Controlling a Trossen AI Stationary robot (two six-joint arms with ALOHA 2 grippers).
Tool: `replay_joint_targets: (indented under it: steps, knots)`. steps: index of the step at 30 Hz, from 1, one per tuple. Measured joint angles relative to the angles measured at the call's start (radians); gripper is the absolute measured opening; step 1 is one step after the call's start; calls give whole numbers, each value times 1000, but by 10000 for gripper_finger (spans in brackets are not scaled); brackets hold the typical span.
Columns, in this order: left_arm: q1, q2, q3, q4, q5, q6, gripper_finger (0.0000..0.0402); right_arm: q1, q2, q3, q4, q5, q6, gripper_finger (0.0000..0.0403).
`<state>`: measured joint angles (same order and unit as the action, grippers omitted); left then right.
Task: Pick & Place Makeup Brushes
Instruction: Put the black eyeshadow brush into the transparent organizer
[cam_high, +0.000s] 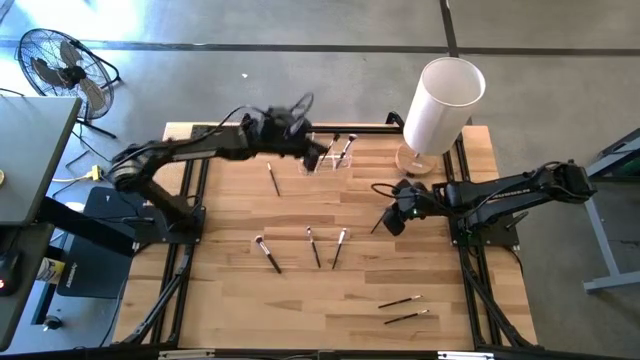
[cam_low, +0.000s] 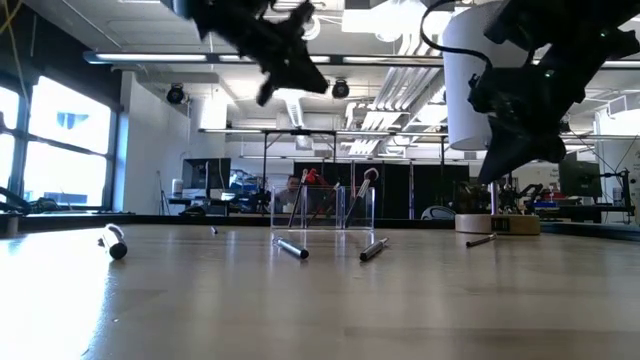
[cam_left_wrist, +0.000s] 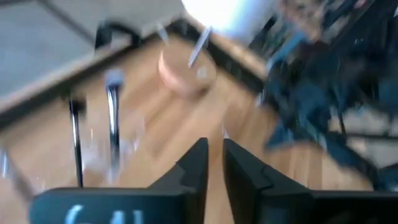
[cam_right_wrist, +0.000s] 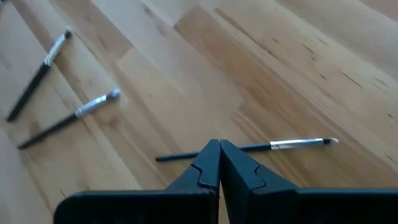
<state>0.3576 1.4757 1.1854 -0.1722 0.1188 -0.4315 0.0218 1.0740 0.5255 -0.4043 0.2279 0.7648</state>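
Left gripper (cam_high: 322, 155) over clear holder (cam_high: 330, 152), jaws nearly together, empty; lift clear, then fetch next brush (cam_high: 273, 179). Right gripper (cam_high: 391, 222) closed, empty.

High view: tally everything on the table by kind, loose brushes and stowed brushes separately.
Thin dark-handled makeup brushes lying loose on the wooden table: 7
Makeup brushes standing in the holder: at least 2; they overlap, so the exact count is unclear
Small clear holder: 1
Tall white cylinder: 1
Total: at least 11
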Motion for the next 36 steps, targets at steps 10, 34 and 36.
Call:
replay_joint_targets:
  steps: [10,34,36]
  knots:
    - [-255,-82,-2,-410,-39,-69,4,11,0,0,27,2,-67,7]
    - [-358,-434,-508,-284,-125,207,0,332,350,478,-440,177,820,0]
    - [-358,-476,-518,-318,-125,235,0,355,438,578,-580,116,929,0]
